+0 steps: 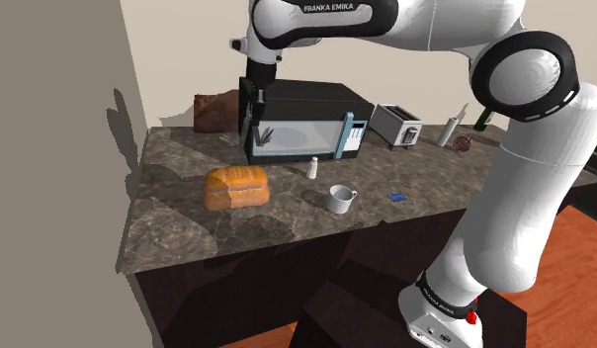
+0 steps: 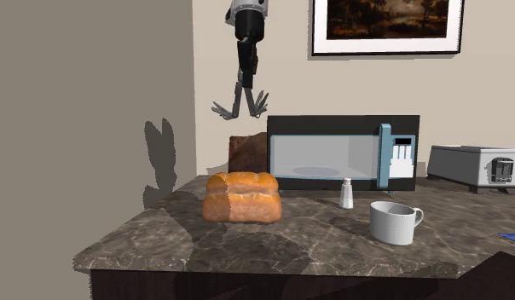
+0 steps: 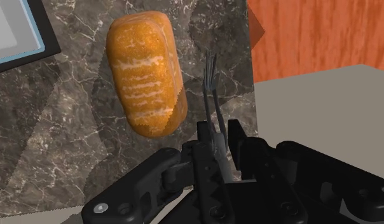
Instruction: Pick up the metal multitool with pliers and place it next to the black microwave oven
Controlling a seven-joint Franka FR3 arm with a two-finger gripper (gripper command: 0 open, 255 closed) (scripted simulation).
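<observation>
The grey metal multitool (image 2: pixel 240 104) hangs high above the marble counter (image 2: pixel 162 234), its splayed arms pointing down. My black gripper (image 2: pixel 245 75) is shut on its upper end. In the shoulder view the gripper (image 1: pixel 255 107) and the multitool (image 1: pixel 261 134) hang in front of the black microwave oven's (image 1: pixel 308 121) left end. In the wrist view the fingers clasp the multitool (image 3: pixel 212 95) at the gripper (image 3: pixel 216 137), with a bread loaf (image 3: pixel 145 73) on the counter far below. The microwave (image 2: pixel 341 153) stands at the back of the counter.
The bread loaf (image 1: pixel 237 187) lies in front of the microwave's left end. A white shaker (image 1: pixel 312 167) and a white mug (image 1: pixel 340 199) stand further along the counter. A toaster (image 1: pixel 399 125) is beyond the microwave, a brown block (image 1: pixel 215 112) behind it. A wall bounds the counter's left.
</observation>
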